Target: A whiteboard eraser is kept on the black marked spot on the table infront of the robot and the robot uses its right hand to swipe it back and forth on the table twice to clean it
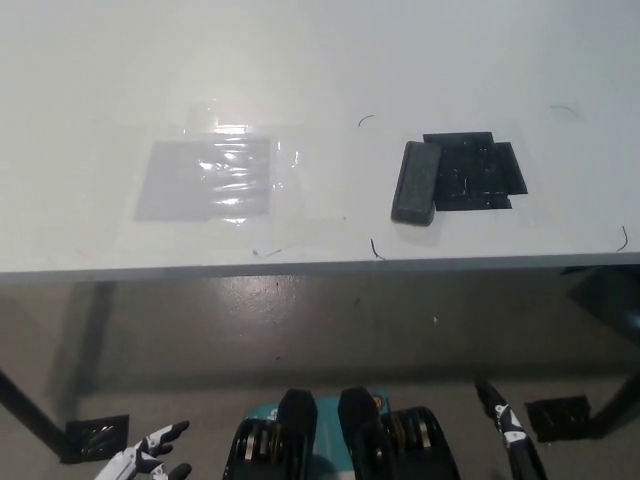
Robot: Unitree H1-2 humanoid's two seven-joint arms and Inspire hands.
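Observation:
A dark grey whiteboard eraser (417,182) lies on the white table (300,70), right of centre. It rests against the left edge of the black marked spot (478,170), mostly off it. Nothing touches the eraser. Only a small part of my black right hand (505,430) shows, low at the bottom right, below the table's front edge and well short of the eraser. My white left hand (148,462) rests at the bottom left, fingers apart and holding nothing.
A shiny clear sheet over a grey patch (212,178) is taped to the table's left half. The table's front edge (300,266) crosses the whole picture. Black floor markers (96,437) (557,415) lie under the table.

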